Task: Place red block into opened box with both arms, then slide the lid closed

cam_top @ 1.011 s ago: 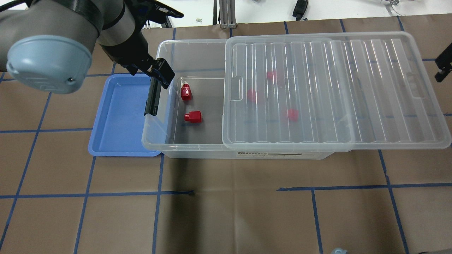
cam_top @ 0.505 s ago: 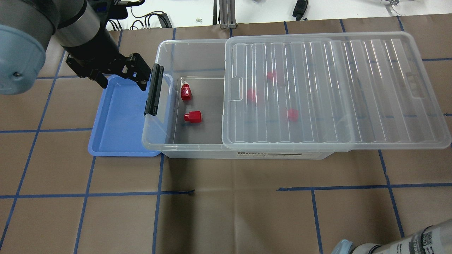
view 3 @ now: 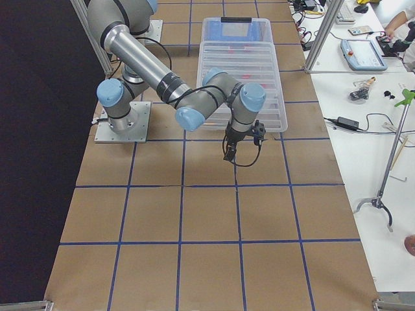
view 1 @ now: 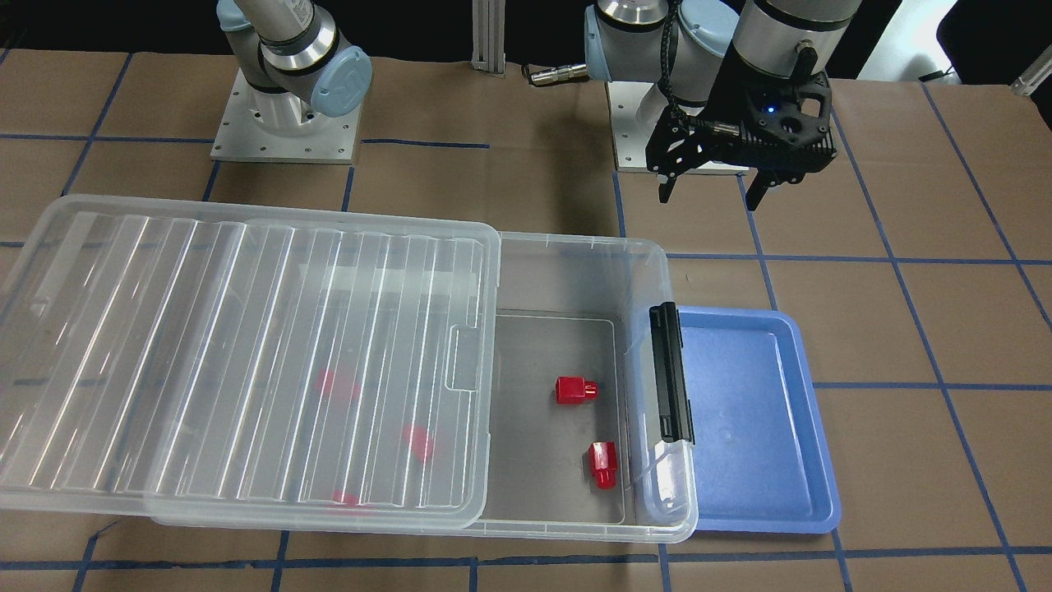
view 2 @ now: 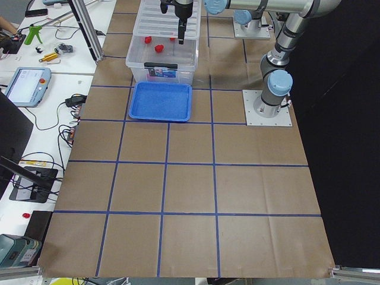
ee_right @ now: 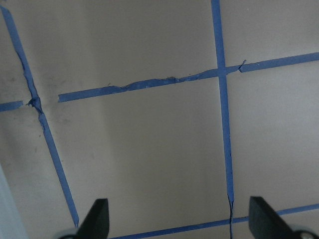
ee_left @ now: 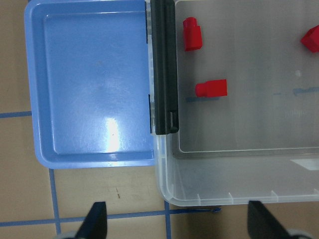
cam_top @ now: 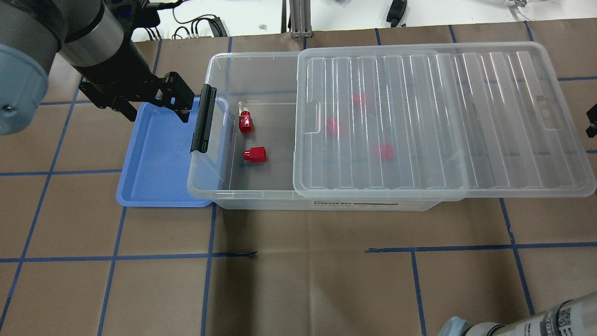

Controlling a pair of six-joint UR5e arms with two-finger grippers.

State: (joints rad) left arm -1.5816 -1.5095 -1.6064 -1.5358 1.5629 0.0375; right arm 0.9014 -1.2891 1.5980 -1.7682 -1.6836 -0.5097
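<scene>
Two red blocks (cam_top: 246, 122) (cam_top: 255, 154) lie on the floor of the box (cam_top: 242, 55) in its uncovered left part. Three more show blurred under the lid (cam_top: 443, 121), which covers the box's right part and overhangs its right end. My left gripper (cam_top: 156, 111) hangs open and empty high above the front edge of the blue tray, just left of the box's black latch bar (cam_top: 204, 120). My right gripper (view 3: 243, 149) is open and empty above bare table beyond the lid's right end; its wrist view shows paper, tape and a bit of the lid's edge.
A blue tray (cam_top: 158, 158) lies against the box's left end, with nothing in it. Brown paper with blue tape lines (cam_top: 308, 252) covers the table. The arm bases (view 1: 283, 123) stand in front of the box. Benches with tools (view 3: 363, 91) line the far side.
My left gripper has drawn back leftward from the box's latch end to high above the blue tray's front edge. The right arm has shifted; its elbow now shows at the bottom right.
</scene>
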